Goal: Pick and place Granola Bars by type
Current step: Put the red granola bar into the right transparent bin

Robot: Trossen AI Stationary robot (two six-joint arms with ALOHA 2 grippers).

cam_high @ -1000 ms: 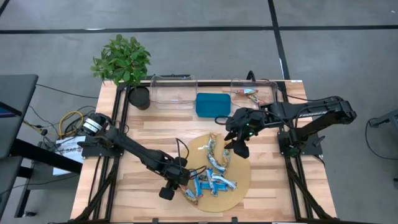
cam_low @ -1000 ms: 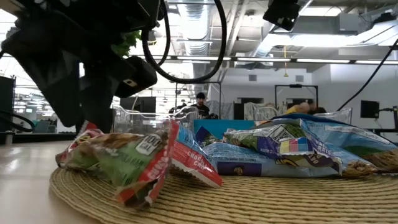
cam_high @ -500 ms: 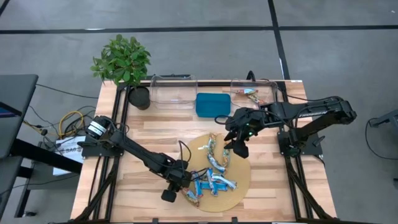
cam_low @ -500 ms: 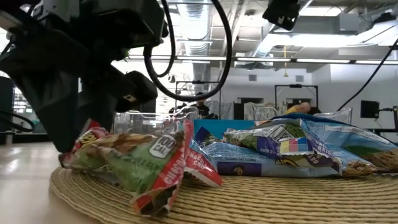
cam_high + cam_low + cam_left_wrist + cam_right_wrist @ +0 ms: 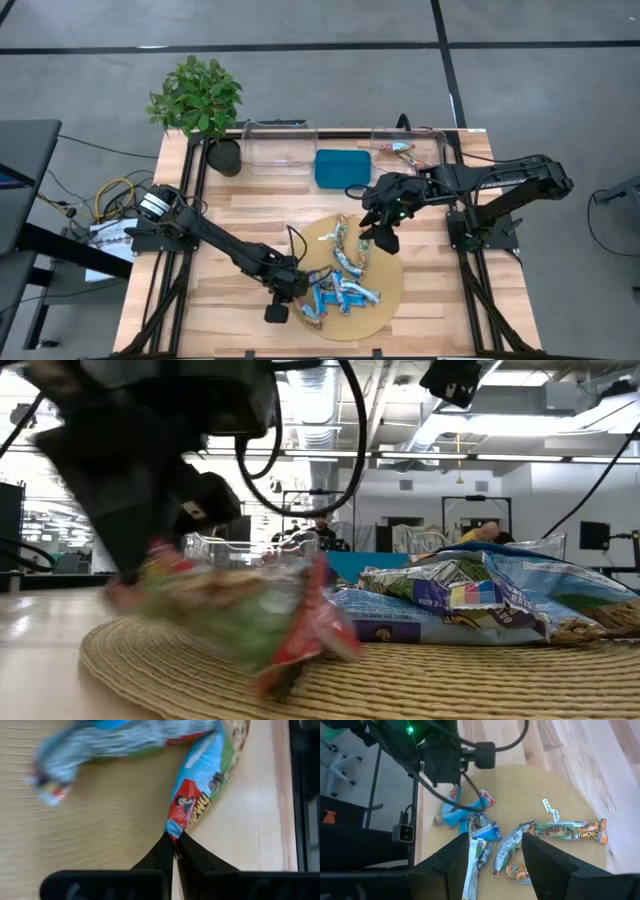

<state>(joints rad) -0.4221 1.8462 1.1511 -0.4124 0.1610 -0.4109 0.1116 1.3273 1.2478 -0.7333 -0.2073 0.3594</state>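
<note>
Woven straw mat (image 5: pixel 385 290), round, lying on the wooden table (image 5: pixel 230 290) and carrying a loose pile of granola bars (image 5: pixel 345 285); roughly nine or ten showing from above, exact count hard to tell where wrappers overlap. Mostly blue and blue-and-silver wrappers, with at least one red-and-green bar (image 5: pixel 250 600) at the pile's near-left edge. At least two more bars (image 5: pixel 402 150) sitting apart inside the right of two clear bins (image 5: pixel 410 145) along the table's far edge; the other clear bin (image 5: pixel 280 145) standing left of a teal tray (image 5: pixel 342 168). One potted plant (image 5: pixel 200 100) at the far-left corner.

Left gripper (image 5: pixel 176 851) reaching down at the mat's left edge, fingers (image 5: pixel 162 854) clenched tight, pinching the end of a red-and-blue bar (image 5: pixel 192 805) that is trailing away across the mat rim onto bare wood.

Right gripper (image 5: pixel 495 857) hovering above the pile's far-right side, fingers (image 5: pixel 452 860) spread wide, gripping nothing, bars lying on the mat beneath.
</note>
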